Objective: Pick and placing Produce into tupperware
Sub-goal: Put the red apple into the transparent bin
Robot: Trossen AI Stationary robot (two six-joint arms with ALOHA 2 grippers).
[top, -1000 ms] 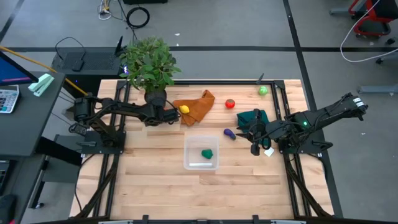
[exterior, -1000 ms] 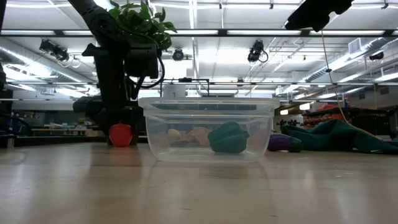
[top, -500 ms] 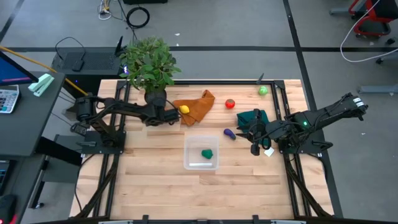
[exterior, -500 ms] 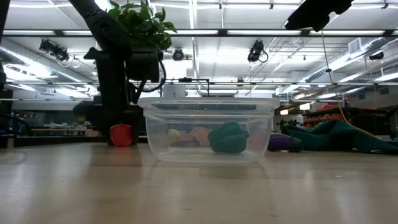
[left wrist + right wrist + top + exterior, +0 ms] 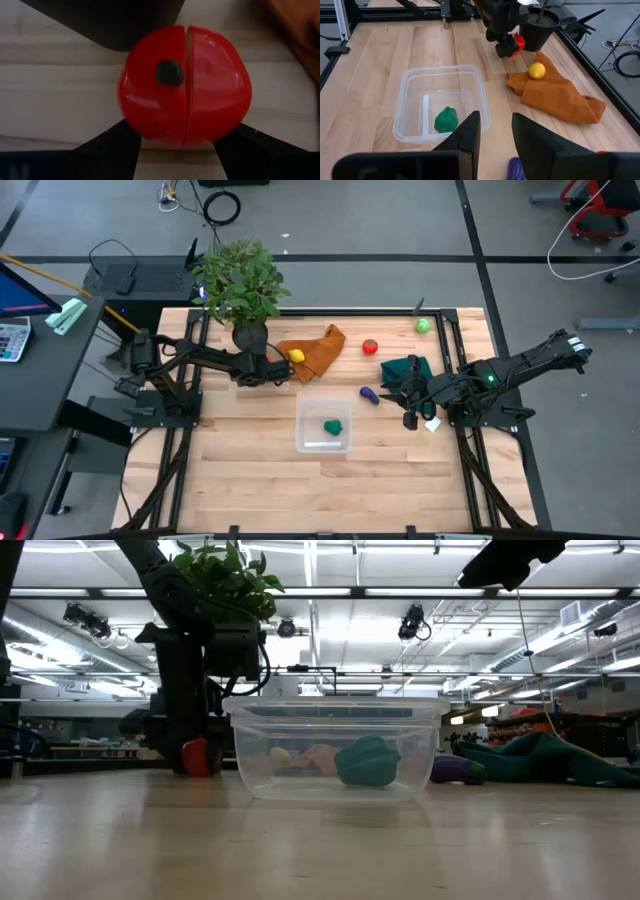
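Note:
My left gripper point(image 5: 272, 370) stands beside the plant pot, down at the table, shut on a red produce piece point(image 5: 185, 92), which my fingers partly hide in the low view point(image 5: 196, 756). The clear tupperware point(image 5: 298, 425) sits mid-table with a green piece point(image 5: 333, 426) lying on its floor. A yellow piece point(image 5: 296, 356) rests on the orange cloth. A second red piece point(image 5: 370, 347), a light green one point(image 5: 423, 326) and a purple one point(image 5: 369, 394) lie on the wood. My right gripper point(image 5: 410, 418) waits open near the dark green cloth, touching nothing. My left gripper pinches the red piece between its two fingers point(image 5: 117, 142), one on each of its opposite sides point(image 5: 135, 127). The fingers come at it from above, slanting from the table's left. Its underside still sits on the table top beside the pot.
The potted plant point(image 5: 240, 285) stands right behind my left gripper. The orange cloth point(image 5: 320, 350) lies to its right and the dark green cloth point(image 5: 405, 368) near my right gripper. Bare wood stretches along the near half of the table point(image 5: 250, 480).
My left gripper has come down a little, onto the red piece. In the low view its dark fingers now cover part of that piece. The red piece itself has stayed where it was.

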